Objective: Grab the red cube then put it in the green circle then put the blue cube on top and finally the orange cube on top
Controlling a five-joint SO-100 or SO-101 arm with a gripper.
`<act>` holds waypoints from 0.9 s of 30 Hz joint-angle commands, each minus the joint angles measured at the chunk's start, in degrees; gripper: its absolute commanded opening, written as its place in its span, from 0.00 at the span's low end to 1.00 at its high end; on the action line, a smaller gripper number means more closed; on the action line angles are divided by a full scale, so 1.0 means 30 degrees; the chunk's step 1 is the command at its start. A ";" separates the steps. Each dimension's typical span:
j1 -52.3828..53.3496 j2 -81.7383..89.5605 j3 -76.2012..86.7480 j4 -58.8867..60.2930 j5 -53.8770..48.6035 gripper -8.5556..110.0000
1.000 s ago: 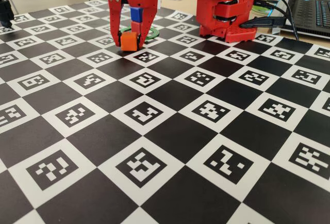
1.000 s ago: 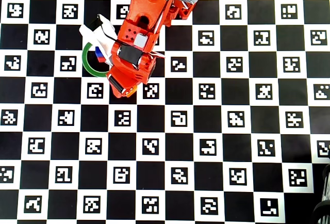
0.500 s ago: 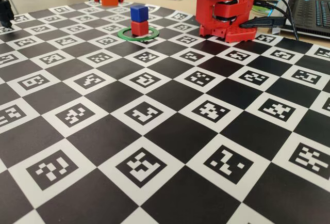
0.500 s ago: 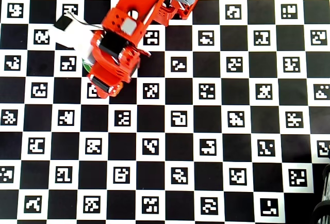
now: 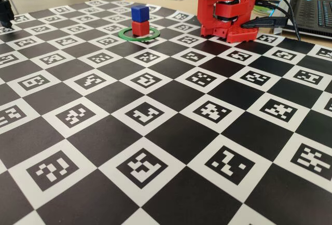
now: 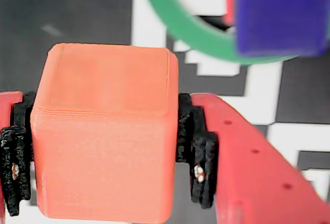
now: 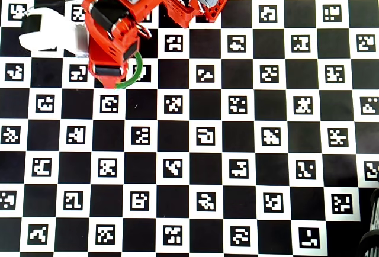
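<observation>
The orange cube (image 6: 103, 131) is seen in the wrist view clamped between the two black-padded fingers of the gripper (image 6: 103, 154), whose jaws are closed firmly on its sides. A second ago the cube was being gripped at board level just in front of the stack; half a second ago it had been carried up near the top edge of the fixed view, and now gripper and cube have been lifted out of that view altogether. In the fixed view the red cube (image 5: 140, 28) is shown standing inside the green circle (image 5: 126, 35), with the blue cube (image 5: 139, 13) resting squarely on top of it, so the first two placements can be judged done. In the overhead view the arm (image 7: 115, 23) has been swung toward the upper left and now covers most of the green circle (image 7: 137, 74), of which only an arc remains visible. In the wrist view the blue cube (image 6: 281, 15) and part of the green circle (image 6: 198, 33) appear beyond the held cube, toward the upper right, which suggests that the gripper is raised and not yet centred over the stack. What is left is judged to be the alignment over the blue cube and a gentle lowering, since a small offset could tip the stack.
</observation>
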 commanded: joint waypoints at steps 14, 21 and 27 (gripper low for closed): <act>0.2197 0.3311 0.3340 -0.0762 -0.3018 0.18; 0.2314 0.3340 0.4687 -0.1465 -0.2900 0.18; 0.2725 0.3398 0.5684 -0.2344 -0.2666 0.18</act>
